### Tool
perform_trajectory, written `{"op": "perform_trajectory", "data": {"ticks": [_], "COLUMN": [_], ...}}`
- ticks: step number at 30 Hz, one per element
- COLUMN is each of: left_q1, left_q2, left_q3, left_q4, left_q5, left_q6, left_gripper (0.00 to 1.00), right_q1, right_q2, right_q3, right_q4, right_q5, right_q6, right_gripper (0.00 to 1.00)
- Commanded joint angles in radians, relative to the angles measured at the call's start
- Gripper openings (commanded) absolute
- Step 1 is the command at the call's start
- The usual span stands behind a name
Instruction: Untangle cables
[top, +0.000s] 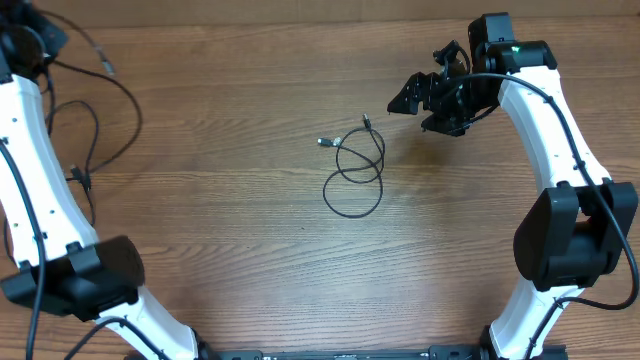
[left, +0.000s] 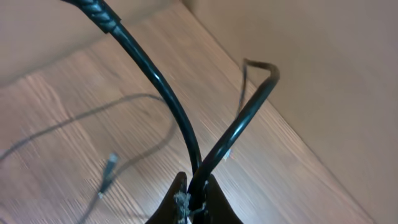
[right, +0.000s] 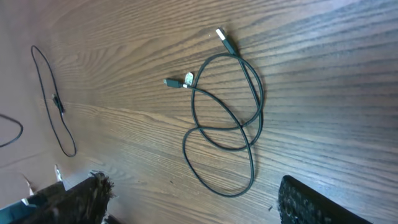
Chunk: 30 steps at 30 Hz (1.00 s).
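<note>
Robotics lab workstation, wood-grain bench (top: 250, 260), white jointed left arm (top: 30, 170) and right arm (top: 560, 130) mounted at its near edge, plain beige wall (left: 323, 62) beside it

Brown wood-grain table (top: 250, 275) on my feed. Near its middle one thin black cable (right: 247, 129) lies flat in two overlapping loops, its silver-tipped plug (right: 222, 36) and smaller plug (right: 171, 83) resting close together. Well apart, toward the left side, a second thin cord (right: 59, 104) lies in a long narrow loop.
</note>
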Motion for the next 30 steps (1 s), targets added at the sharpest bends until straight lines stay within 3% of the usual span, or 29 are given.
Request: {"op": "perform_trajectory", "data": {"ticks": [1, 4, 5, 8, 18, 25, 30], "left_q1": [0.053, 0.081, 0.088, 0.095, -0.071, -0.333, -0.476], "left_q2": [0.069, 0.113, 0.125, 0.142, 0.000, -0.016, -0.015], "left_q3": [0.002, 0.002, 0.002, 0.002, 0.031, 0.013, -0.053], "left_q4": [0.034, 0.040, 0.047, 0.077, 0.070, -0.105, -0.114], "left_q5": [-0.094, -0.093, -0.085, -0.041, -0.019, 0.017, 0.075], "left_q6": [-0.032, -0.032, -0.032, -0.009, 0.052, 0.008, 0.008], "left_gripper": [0.04, 0.11, 0.30, 1.00, 0.99, 1.00, 1.00], "right_q1": [0.005, 0.005, 0.005, 0.005, 0.005, -0.030, -0.059], "right_q2": [0.006, 0.006, 0.006, 0.006, 0.006, 0.006, 0.006], "right_q3": [-0.002, -0.002, -0.002, -0.002, -0.002, -0.002, -0.002], "right_q4": [-0.006, -0.010, -0.010, -0.011, -0.005, 0.003, 0.008], "right_q5": [0.012, 0.037, 0.040, 0.047, 0.047, 0.097, 0.110], "right_q6": [-0.013, -0.012, -0.012, -0.012, -0.012, 0.046, 0.045], "right_gripper": [0.85, 0.85, 0.85, 0.85, 0.85, 0.89, 0.90]}}
